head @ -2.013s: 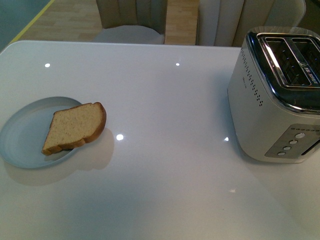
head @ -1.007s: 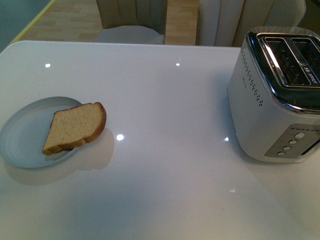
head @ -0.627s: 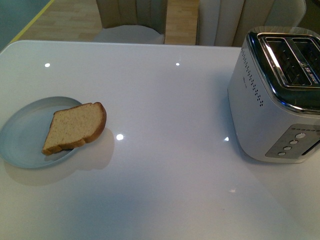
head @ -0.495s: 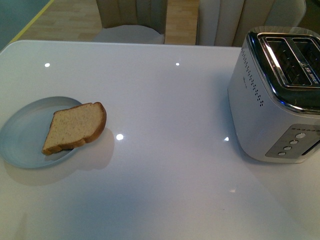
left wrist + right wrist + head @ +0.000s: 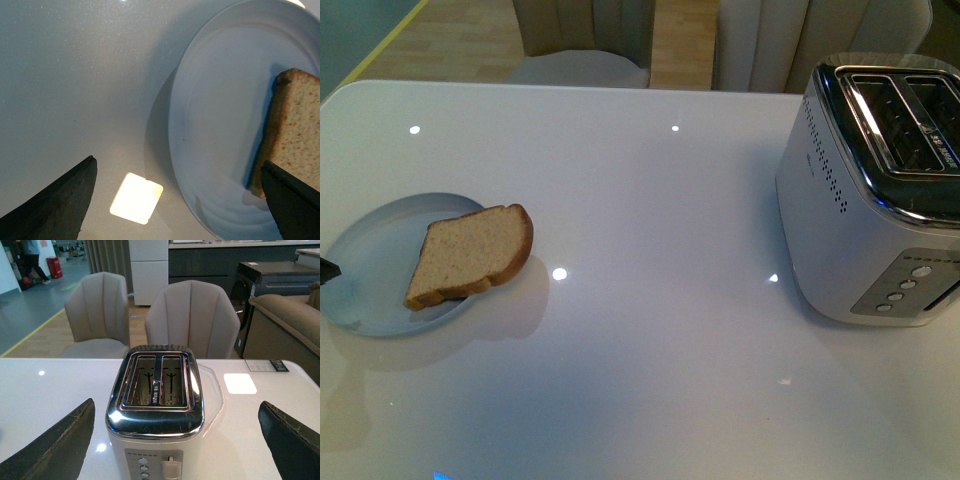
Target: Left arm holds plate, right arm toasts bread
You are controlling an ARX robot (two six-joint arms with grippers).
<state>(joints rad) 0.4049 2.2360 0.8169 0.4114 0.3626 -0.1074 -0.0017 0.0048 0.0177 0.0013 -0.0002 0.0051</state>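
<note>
The pale blue-grey plate lies at the table's left, with the bread resting on its right side and overhanging the rim. In the front view only a dark tip of my left gripper shows, at the plate's left edge. In the left wrist view the left gripper is open above the plate's rim, with the bread by one finger. My right gripper is open and empty, facing the toaster; it is out of the front view.
The white and chrome toaster stands at the table's right with two empty slots and buttons and a lever on its near face. Two beige chairs stand behind the table's far edge.
The tip of my left gripper has come into the front view at the plate's left edge, and its shadow now falls on the table there. Plate, bread and toaster have not moved.
</note>
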